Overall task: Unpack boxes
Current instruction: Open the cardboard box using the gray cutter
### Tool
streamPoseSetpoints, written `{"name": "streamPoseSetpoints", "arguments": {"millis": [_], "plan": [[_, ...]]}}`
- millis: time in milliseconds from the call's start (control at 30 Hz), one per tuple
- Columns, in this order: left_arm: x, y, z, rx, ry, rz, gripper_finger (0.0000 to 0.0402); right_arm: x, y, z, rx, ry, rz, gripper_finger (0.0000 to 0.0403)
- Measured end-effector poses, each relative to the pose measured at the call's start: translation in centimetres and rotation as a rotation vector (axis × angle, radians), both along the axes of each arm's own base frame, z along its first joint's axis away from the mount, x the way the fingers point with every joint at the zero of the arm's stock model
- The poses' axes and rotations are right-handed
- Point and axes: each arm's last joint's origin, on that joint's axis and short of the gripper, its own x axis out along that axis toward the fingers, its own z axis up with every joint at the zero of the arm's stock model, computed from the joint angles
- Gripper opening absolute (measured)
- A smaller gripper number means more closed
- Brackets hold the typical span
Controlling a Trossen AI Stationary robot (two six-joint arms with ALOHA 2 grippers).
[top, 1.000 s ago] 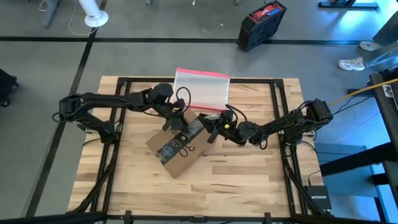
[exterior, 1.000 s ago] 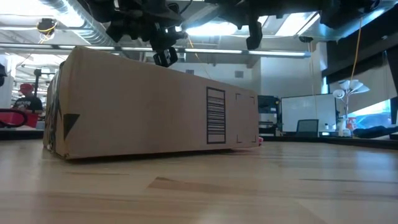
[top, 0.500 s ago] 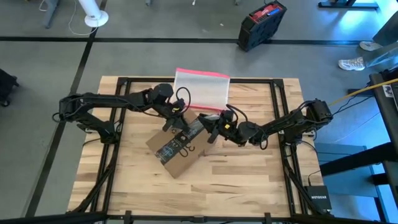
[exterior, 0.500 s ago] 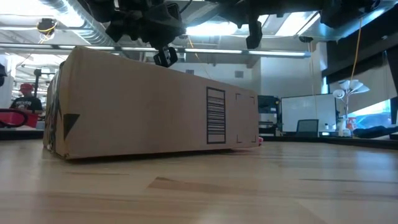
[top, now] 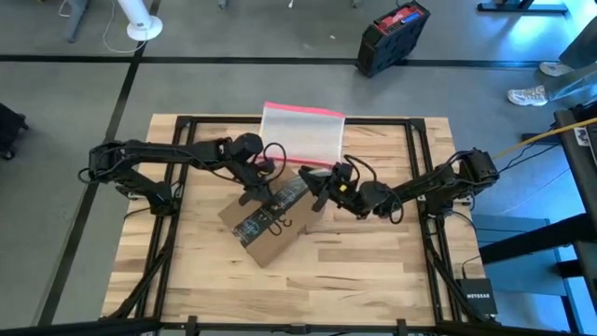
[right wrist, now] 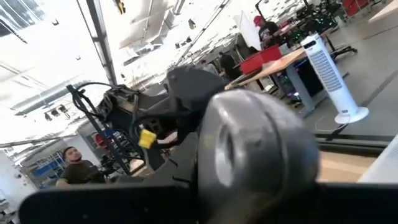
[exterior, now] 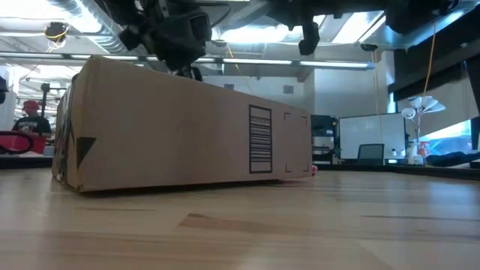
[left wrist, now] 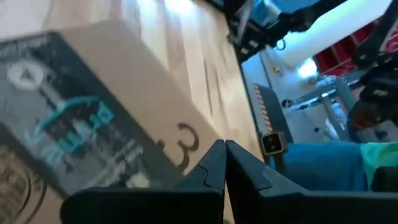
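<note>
The left pincer (top: 266, 180) has snapped shut in the last second: a second ago its fingers stood apart over the taped top of the box (top: 266, 219), now the left wrist view shows the two dark fingers (left wrist: 214, 165) pressed together with nothing between them. In the high view it has also slid a little toward the box's near end, away from the pouch (top: 300, 135). I judge this a closed-tip poke or scrape at the tape (top: 280, 207), or a pinch that missed, rather than a hold; the box is still sealed, so unpacking has hardly begun.

The right pincer (top: 320, 189) has not shifted; it sits at the box's far corner, just beside the left one. Its fingers are narrow, and I cannot tell whether they grip the cardboard edge.

The box lies flat and askew near the middle of the table (top: 392, 271), its far end touching or just under the pouch edge.

Writing: the black tape carries pale blue lettering, too blurred to read in the wrist view; a 3-shaped mark (left wrist: 185, 138) is printed on the cardboard beside it. The low view shows a barcode (exterior: 259, 139) on the box's side with no legible digits. A small unit at the table's corner bears a white word I cannot make out
</note>
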Motion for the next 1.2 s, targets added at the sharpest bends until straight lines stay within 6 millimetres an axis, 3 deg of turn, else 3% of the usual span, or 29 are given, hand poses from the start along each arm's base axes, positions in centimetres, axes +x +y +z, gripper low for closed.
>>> {"name": "streamPoseSetpoints", "arguments": {"millis": [233,800,967,1200], "plan": [[-1.0,0.0,-1.2,0.051,0.159,0.035,0.002,0.0,-0.1,-0.2,0.009,0.017,-0.035,0.0067],[-1.9,-2.1,-2.2,0.207,0.291,-0.041,0.0213,0.1,-0.1,-0.7,0.113,0.011,-0.034,0.0067],[-1.8,-3.0,-2.2,0.243,0.296,-0.059,0.0236,0.1,-0.1,-0.9,0.145,0.022,-0.046,0.0067],[-1.8,-4.1,-2.3,0.275,0.306,-0.079,0.0239,0.2,-0.1,-1.6,0.184,0.062,-0.042,0.0067]]}}
